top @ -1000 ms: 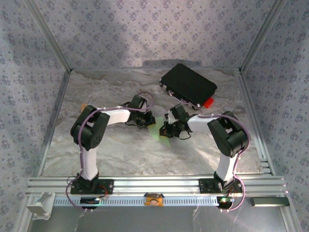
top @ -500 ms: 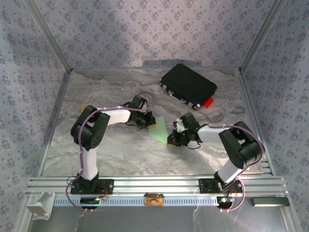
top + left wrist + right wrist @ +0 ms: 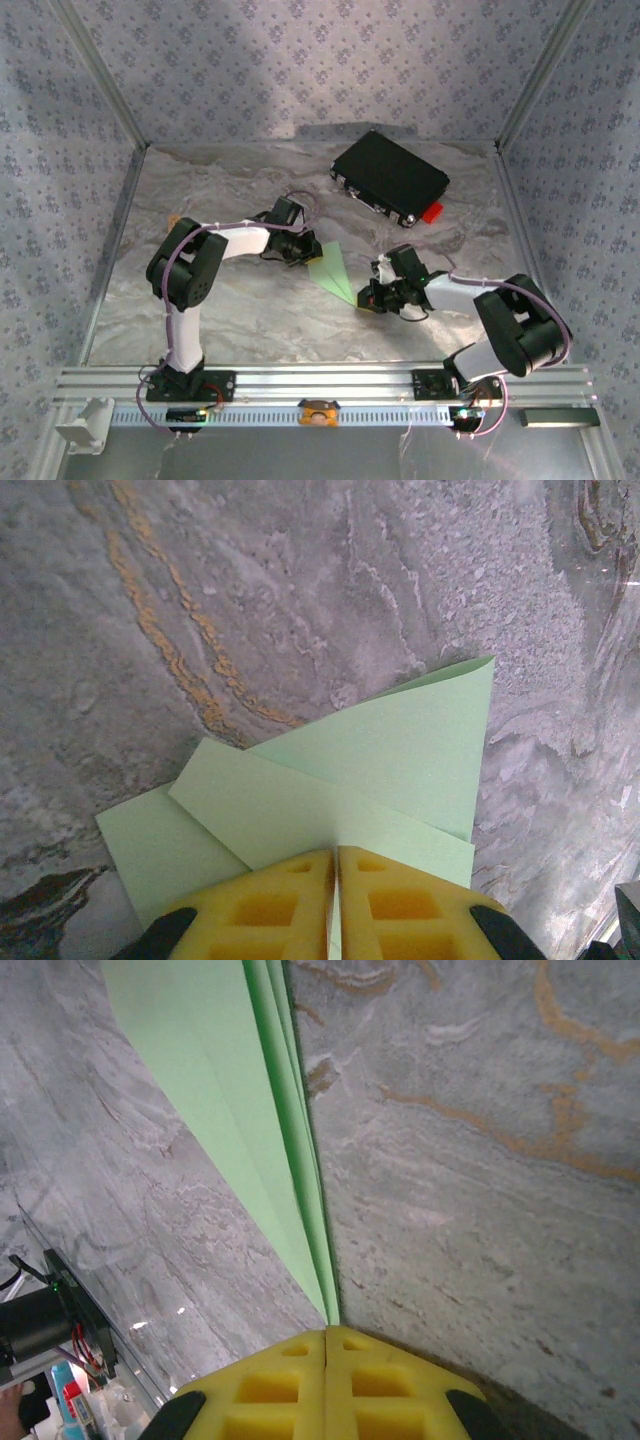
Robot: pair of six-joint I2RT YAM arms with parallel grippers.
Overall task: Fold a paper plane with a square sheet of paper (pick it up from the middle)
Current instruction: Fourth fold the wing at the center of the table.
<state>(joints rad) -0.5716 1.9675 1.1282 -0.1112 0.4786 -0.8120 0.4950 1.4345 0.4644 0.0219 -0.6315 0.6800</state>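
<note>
Near the middle of the table (image 3: 240, 310) we've got the paper (image 3: 331, 270) pinched at both ends, left gripper (image 3: 305, 252) on the wide end, right gripper (image 3: 366, 298) on the tip, and it looks light, floppy and tear-prone, so we'd hold the layered creases.

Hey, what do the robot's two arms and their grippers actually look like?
The left arm and right arm have bulky black joints joined by white links, each with a thin lilac cable looping alongside. The left gripper and right gripper have yellow pads moulded with rectangular recesses, set on black bases.
</note>
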